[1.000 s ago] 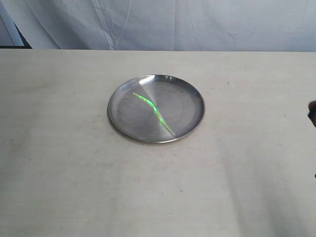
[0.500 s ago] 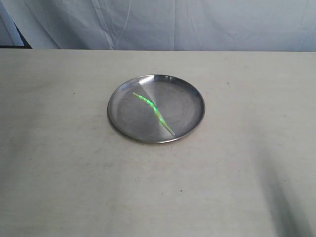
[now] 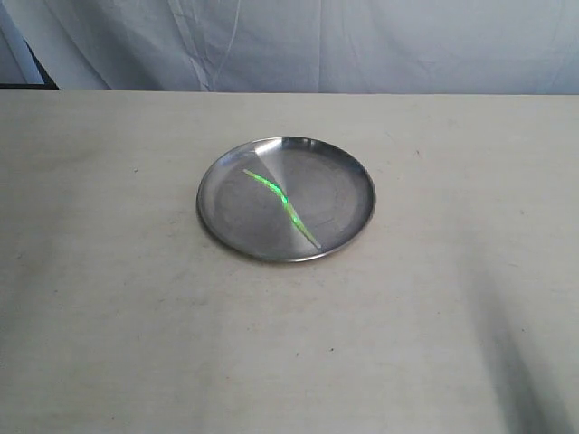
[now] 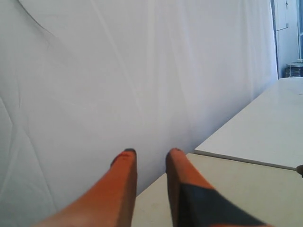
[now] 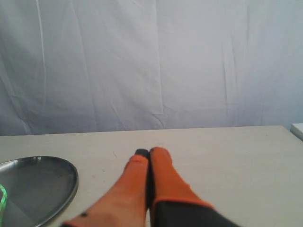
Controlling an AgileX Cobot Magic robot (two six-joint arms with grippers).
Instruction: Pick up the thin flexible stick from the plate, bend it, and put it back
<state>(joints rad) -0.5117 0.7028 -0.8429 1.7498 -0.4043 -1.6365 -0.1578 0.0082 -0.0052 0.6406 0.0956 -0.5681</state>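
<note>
Green wavy stick [image 3: 283,202] lay across the silver plate [image 3: 339,185] on the desk [image 3: 109,298]; left claw [image 4: 150,156] spread empty, right claw [image 5: 149,152] pressed together.

pale beige table [image 3: 136,316]; round silver plate [image 3: 226,212] rests flat near centre.

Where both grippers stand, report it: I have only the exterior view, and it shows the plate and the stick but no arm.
Observer: The left gripper is open, nothing between its orange fingers, aimed at the white curtain.
Operator: Now the right one.
Observer: The right gripper is shut on nothing, over the table.
Operator: Say what else its camera catches.
Observer: The plate lies off to one side of it, the glowing green stick at that picture's edge.
</note>
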